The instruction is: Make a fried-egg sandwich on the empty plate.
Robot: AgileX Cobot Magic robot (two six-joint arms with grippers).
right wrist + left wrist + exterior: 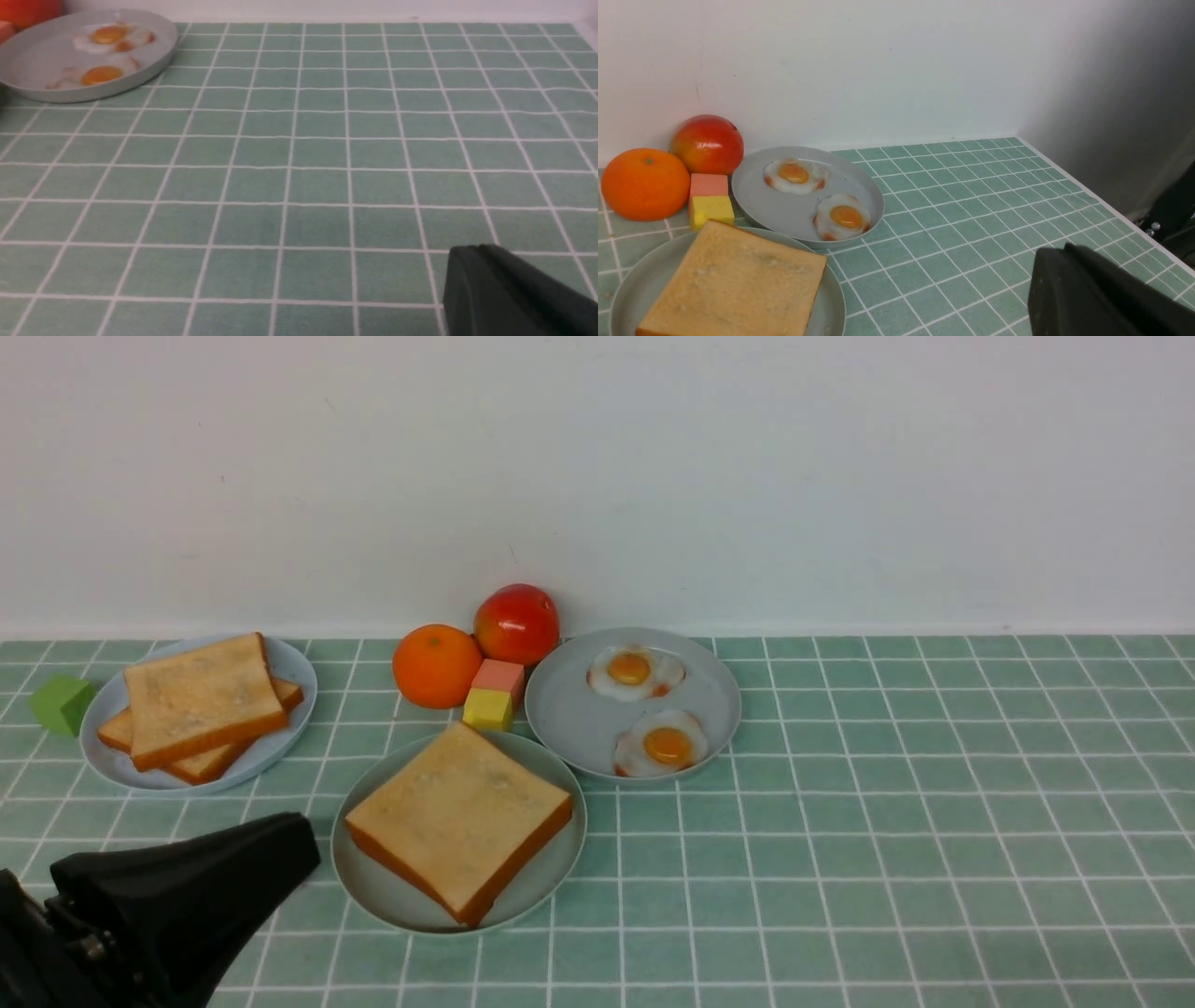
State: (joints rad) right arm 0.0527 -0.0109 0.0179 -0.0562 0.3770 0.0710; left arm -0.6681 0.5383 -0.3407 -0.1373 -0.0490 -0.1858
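Green tiled counter [840, 821] against a white wall [597, 476], seen from the robot's side. Near the front centre, the mint plate [392, 896], carrying one toast slice [459, 819] lying flat, turned corner-on to the camera. No egg on that slice and no second slice over it: sandwich only begun.

Behind and to the right of it, just beside, a grey plate [569, 709] with two fried eggs, far egg [635, 672] near the back rim, near egg [661, 744] at the front rim, apart from each other. Far left, a second grey plate [294, 677] holding spare toast [201, 705], slices stacked askew. Green block [62, 704] just left of that plate.

Between the plates at the back: orange [436, 665], with a tomato [516, 623] behind and right of it near the wall. Pink cube [498, 678] and yellow cube [488, 709] touching in a row, the yellow one nearest the mint plate's rim.

Left gripper [289, 845], black, raised at the front left corner, just left of the mint plate, jaws together and holding nothing. Right gripper [467, 275] out of the front view; seen only from its own wrist camera as a black tip over bare tiles, well to the right of the egg plate, jaws together, empty.
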